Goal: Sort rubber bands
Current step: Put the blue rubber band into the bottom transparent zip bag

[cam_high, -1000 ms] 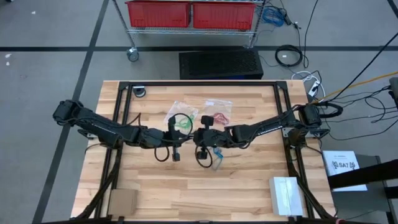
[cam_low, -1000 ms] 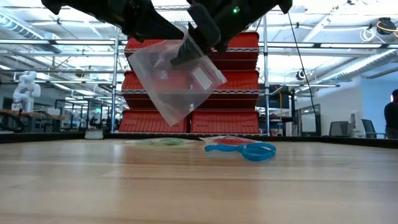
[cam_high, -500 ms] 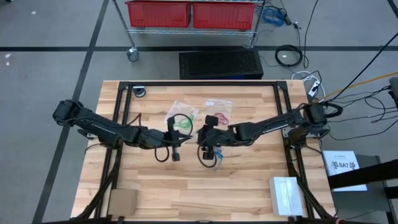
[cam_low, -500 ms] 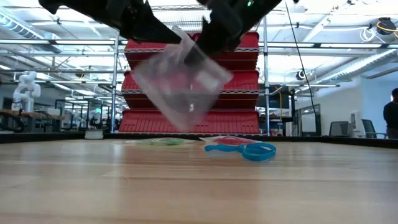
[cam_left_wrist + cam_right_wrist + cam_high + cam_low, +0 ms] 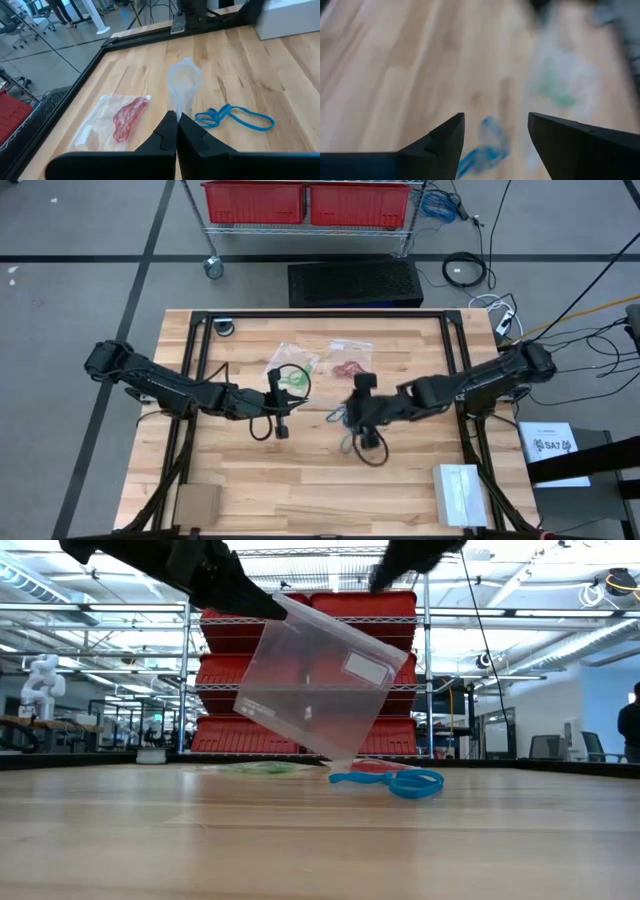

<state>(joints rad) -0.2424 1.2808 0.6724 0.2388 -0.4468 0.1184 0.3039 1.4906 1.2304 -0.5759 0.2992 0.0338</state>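
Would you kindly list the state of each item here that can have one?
left gripper: shut on the clear bag, raised off the table.
right gripper: open, empty.
clear bag: hanging tilted, no bands visible inside.
blue rubber bands: loose on the table.
bag with red bands: lying flat.
bag with green bands: lying flat.

The right wrist view is smeared: the blue rubber bands (image 5: 482,145) between the dark fingers (image 5: 442,137) show only as a streak, and the green patch (image 5: 555,90) beyond cannot be made out. In the low view both arms are cut off by the top edge, so the pincer holding the clear bag (image 5: 320,680) hardly shows. In the high view that bag is too faint to find.
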